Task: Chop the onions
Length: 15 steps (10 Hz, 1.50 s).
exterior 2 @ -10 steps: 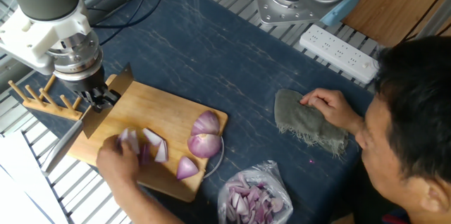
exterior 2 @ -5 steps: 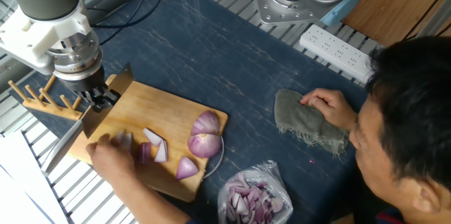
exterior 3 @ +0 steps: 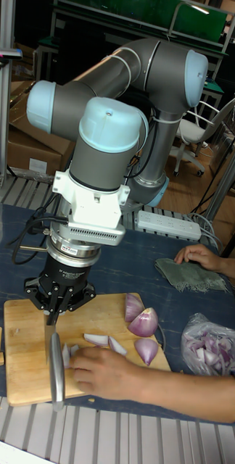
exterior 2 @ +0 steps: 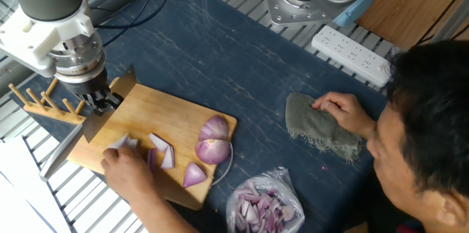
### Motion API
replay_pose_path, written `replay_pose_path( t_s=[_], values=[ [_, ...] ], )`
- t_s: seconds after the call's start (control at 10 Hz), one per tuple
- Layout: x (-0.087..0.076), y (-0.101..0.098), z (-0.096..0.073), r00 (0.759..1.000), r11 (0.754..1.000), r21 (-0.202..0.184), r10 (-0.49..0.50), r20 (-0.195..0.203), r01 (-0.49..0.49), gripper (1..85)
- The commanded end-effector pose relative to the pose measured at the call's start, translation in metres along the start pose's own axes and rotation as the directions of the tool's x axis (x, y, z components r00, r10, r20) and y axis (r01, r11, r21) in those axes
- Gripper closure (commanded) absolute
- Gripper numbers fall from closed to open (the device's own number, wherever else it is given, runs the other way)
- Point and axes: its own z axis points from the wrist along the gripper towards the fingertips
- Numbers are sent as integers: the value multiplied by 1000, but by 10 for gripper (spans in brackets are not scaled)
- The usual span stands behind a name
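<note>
My gripper [exterior 2: 105,104] [exterior 3: 57,303] hangs over the left end of the wooden cutting board [exterior 2: 174,110] [exterior 3: 22,335]. It is shut on the blade of a knife [exterior 2: 67,149] [exterior 3: 55,365], whose handle slants down to the board's left front edge. The onions lie on the board: two purple halves [exterior 2: 214,139] [exterior 3: 142,316], one wedge [exterior 2: 194,175] [exterior 3: 146,350] and thin slices [exterior 2: 161,149] [exterior 3: 97,339]. A person's hand [exterior 2: 126,171] [exterior 3: 106,373] rests on the slices just right of the blade.
A clear bag of onion bits [exterior 2: 262,207] [exterior 3: 210,348] lies off the board's right front. The person's other hand rests on a grey cloth [exterior 2: 322,129] [exterior 3: 192,275]. A white power strip [exterior 2: 352,51] [exterior 3: 168,226] sits behind. A wooden peg rack [exterior 2: 42,102] stands left.
The person's hand has shifted among the slices, first left, then back towards the board's front. My gripper and the knife have barely moved.
</note>
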Motion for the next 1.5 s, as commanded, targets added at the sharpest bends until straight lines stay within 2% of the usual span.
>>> replay_pose_path(
  t_s=[0.0,1.4],
  values=[
    [-1,-1,-1,1000,1000,-6,7,4,-7,847],
    [-3,-1,-1,1000,1000,-10,-2,13,2,847]
  ],
)
